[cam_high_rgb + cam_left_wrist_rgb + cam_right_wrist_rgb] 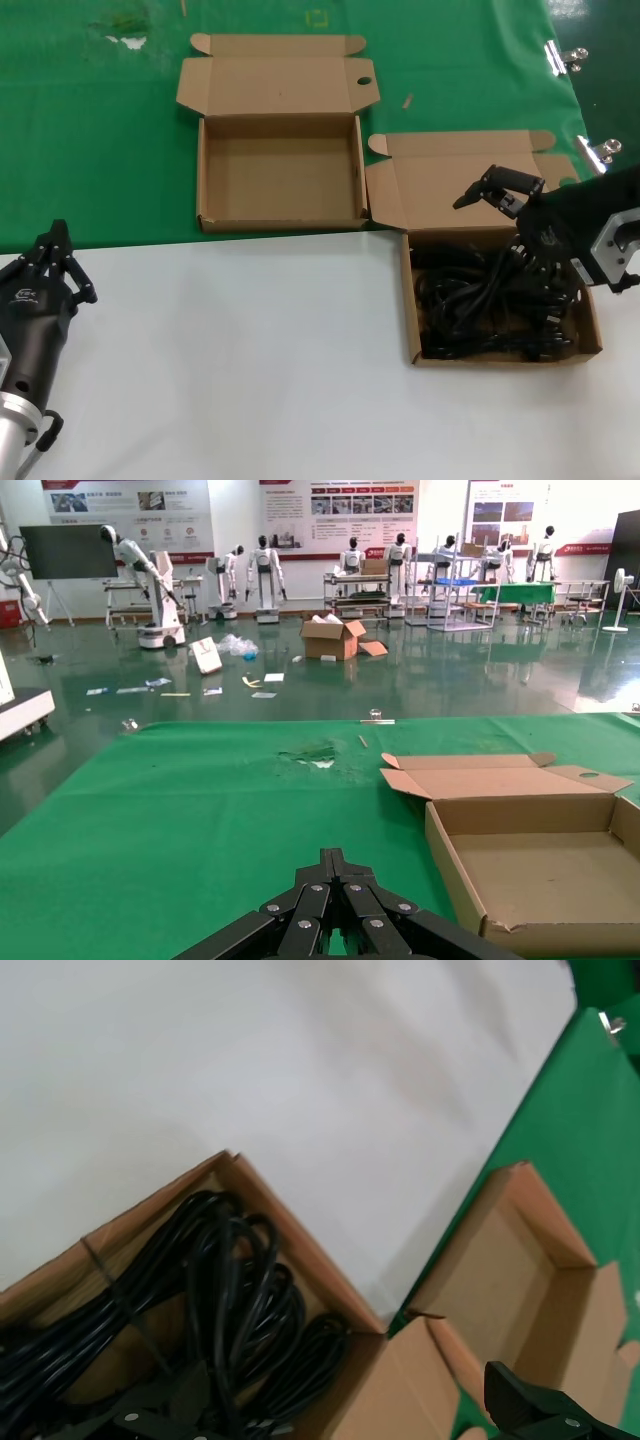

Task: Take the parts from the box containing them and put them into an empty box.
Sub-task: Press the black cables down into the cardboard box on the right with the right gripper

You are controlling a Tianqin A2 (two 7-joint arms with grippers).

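Observation:
The parts, black coiled power cables (pixel 480 300) (pixel 220 1290), lie piled in the box containing them (pixel 408 300) (pixel 290 1230) at the right. My right gripper (pixel 490 235) (pixel 345 1420) hovers over that box's far end, open wide. One finger is above the cables and the other stands over the open lid (pixel 450 185). Nothing is held between them. The empty box (pixel 280 165) (pixel 540 870) (pixel 510 1280) stands open on the green mat, up and to the left. My left gripper (pixel 58 235) (pixel 333 858) rests shut at the near left, away from both boxes.
Both boxes' lids are folded back away from me. The green mat (pixel 100 150) covers the far half of the table and white surface (pixel 250 350) the near half. Metal clips (pixel 565 57) hold the mat at the right edge.

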